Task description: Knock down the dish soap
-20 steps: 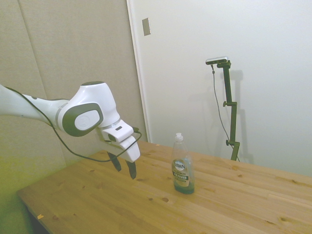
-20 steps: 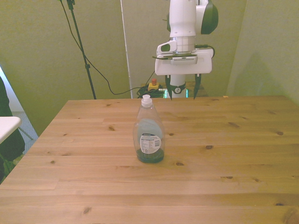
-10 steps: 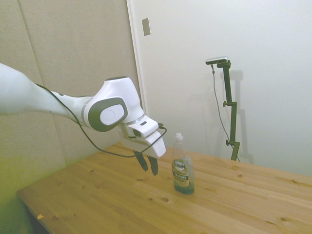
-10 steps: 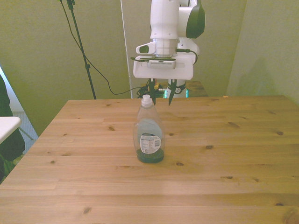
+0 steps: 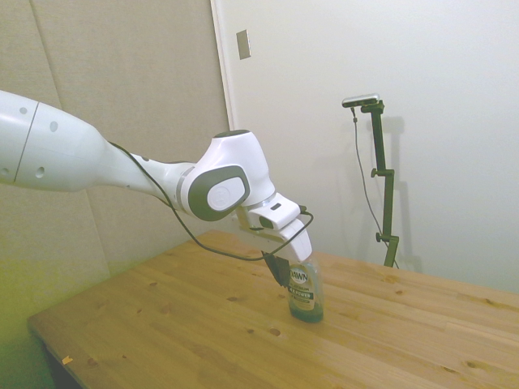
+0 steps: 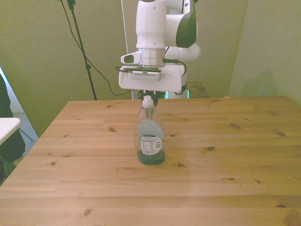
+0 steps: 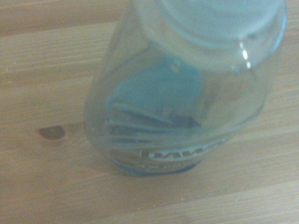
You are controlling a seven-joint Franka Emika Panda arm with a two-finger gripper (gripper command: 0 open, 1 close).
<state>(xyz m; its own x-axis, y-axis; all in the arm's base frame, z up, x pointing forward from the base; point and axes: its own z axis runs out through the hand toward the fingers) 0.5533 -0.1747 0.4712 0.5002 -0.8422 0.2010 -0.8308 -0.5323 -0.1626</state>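
Our slim clear dish soap bottle with teal liquid (image 6: 150,137) is upright mid-table, so nothing's knocked over yet. The white arm's gripper (image 5: 283,271) sits right against its upper part, behind it; can't tell if the claw's open, and the push itself is left.

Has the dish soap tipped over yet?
No, the dish soap stands upright on the table in the front view, cap on top.

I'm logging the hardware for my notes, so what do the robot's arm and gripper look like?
The arm is glossy white with rounded segments, and the wrist joint has a white cap ringed in dark grey. A thin black cable loops beneath it. The gripper has a flat white body and short dark fingers.
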